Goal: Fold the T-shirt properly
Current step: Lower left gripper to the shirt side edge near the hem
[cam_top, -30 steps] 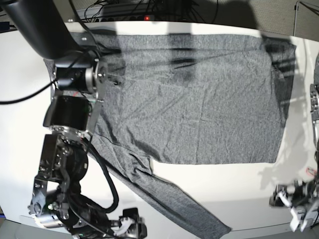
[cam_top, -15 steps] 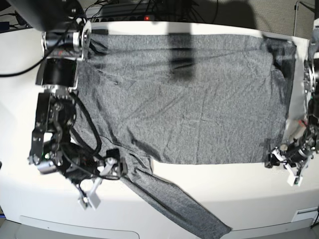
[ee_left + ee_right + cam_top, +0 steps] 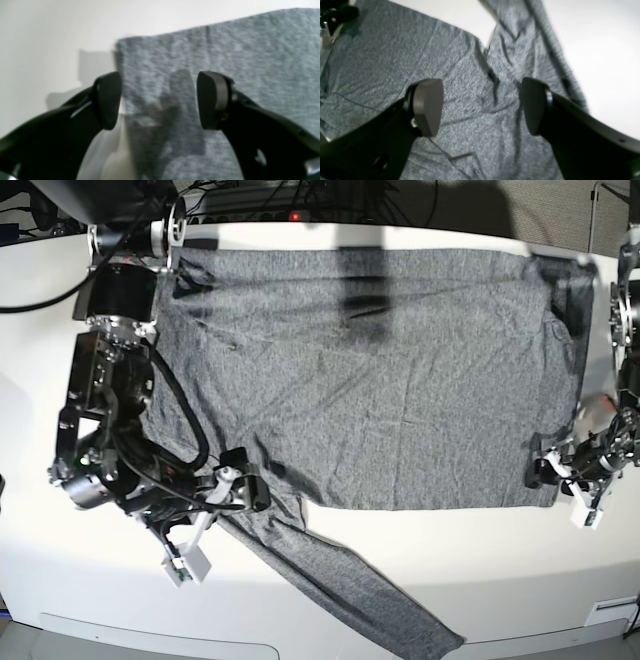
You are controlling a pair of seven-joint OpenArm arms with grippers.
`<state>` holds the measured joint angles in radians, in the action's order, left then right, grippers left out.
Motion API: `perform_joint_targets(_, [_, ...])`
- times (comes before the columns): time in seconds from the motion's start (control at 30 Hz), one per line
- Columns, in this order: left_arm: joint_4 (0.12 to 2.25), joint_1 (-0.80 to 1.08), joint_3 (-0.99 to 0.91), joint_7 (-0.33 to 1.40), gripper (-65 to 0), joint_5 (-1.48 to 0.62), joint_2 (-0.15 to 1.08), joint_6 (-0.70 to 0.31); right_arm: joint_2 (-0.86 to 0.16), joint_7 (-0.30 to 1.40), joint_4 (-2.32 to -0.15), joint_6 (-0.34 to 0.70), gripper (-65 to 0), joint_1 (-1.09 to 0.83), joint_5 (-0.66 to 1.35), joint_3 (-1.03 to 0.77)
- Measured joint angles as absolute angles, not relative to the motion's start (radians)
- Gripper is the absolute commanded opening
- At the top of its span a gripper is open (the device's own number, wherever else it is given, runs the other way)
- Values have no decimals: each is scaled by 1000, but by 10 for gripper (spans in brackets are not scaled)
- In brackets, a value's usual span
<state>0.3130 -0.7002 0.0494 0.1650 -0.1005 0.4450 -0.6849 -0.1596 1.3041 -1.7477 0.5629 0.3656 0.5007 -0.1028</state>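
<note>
Two robot arms work over a white table (image 3: 450, 580); a large heather-grey T-shirt (image 3: 380, 380) lies spread flat across it, one long sleeve (image 3: 340, 580) trailing diagonally toward the near edge; the fabric is plain, with no print, label or writing visible; the left hand (image 3: 566, 485) sits at the shirt's lower corner on the base view's right, jaws wide apart and gripping nothing, the corner between them in its wrist view; the right hand (image 3: 215, 525) hovers where sleeve meets body, jaws likewise spread wide, empty, over creased cloth; cables (image 3: 250, 195) crowd the table's far edge.
</note>
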Motion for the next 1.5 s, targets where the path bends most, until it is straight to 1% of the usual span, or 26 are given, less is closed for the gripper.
perform_joint_targets(0.17, [313,-699,49,280,-199,-182,449,-691,-160,1318,-1847,562,-175,360,513,-110])
perform_joint_targets(0.33, [313,-698,49,293,-199,-204,448,-691,-159,1319,-1857,563,-175,332,527,-145])
perform_joint_targets(0.4, [314,-698,49,343,-199,-238,446,-691,-159,1318,-1857,563,-175,324,527,-171])
perform_joint_targets(0.53, [321,-685,46,465,-199,-378,437,-688,-159,1318,-1857,562,-175,323,558,-250])
perform_joint_targets(0.63, [331,-662,44,491,-199,-424,431,-692,-159,1318,-1857,563,-175,321,610,-310])
perform_joint_targets(0.73, [337,-622,39,442,-199,-443,427,-702,-158,1318,-1857,563,-175,322,611,-361])
perform_joint_targets(0.8, [343,-582,38,334,-199,-414,425,-717,-158,1318,-1857,563,-175,321,612,-388])
perform_joint_targets(0.97, [359,-497,34,46,-199,-221,408,-714,-158,1318,-1857,563,-175,321,640,-413])
perform_joint_targets(1.07, [385,-450,33,-25,-199,-200,405,-708,-158,1318,-1857,563,-175,321,644,-412])
perform_joint_targets(1.2, [495,-361,31,-36,-199,-210,412,-707,-159,1319,-1857,563,-175,321,643,-413])
perform_joint_targets(1.3, [620,-282,30,-2,-199,-198,415,-688,-158,1319,-1857,563,-175,321,645,-412])
perform_joint_targets(1.5, [865,-180,27,176,-199,-183,413,-656,-158,1322,-1859,566,-175,321,647,-413])
